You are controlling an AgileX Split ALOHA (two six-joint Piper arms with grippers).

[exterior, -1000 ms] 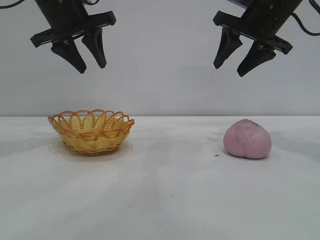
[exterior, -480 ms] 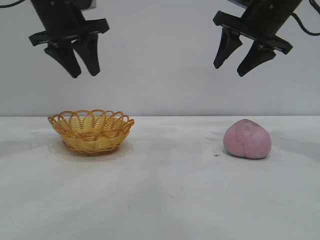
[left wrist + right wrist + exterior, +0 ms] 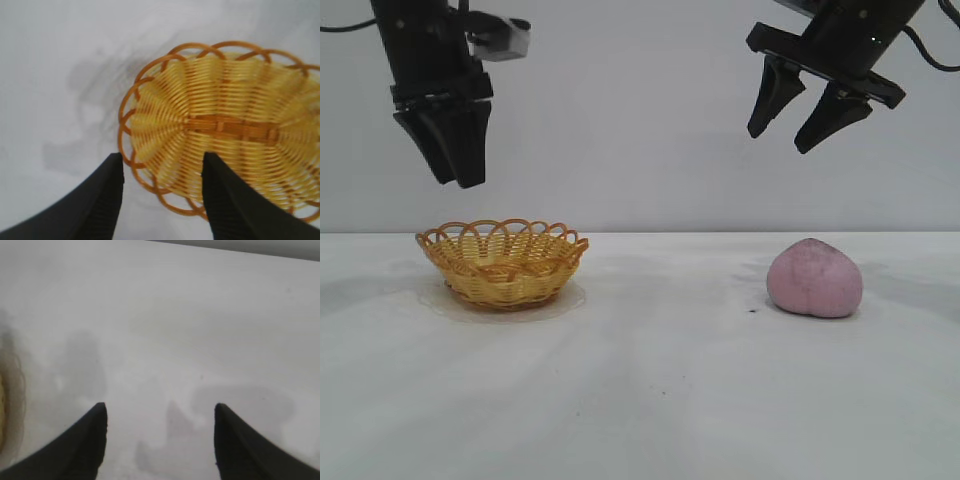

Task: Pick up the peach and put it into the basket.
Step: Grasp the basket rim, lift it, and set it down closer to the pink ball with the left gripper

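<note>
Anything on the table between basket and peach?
No. In the exterior view the table is bare between the basket and the peach.

I see the dull pink peach (image 3: 814,279) resting on its side, creased, well below my right fingers (image 3: 769,100); the empty yellow-orange wicker basket (image 3: 503,262) sits upright beneath my left fingers (image 3: 450,145)
</note>
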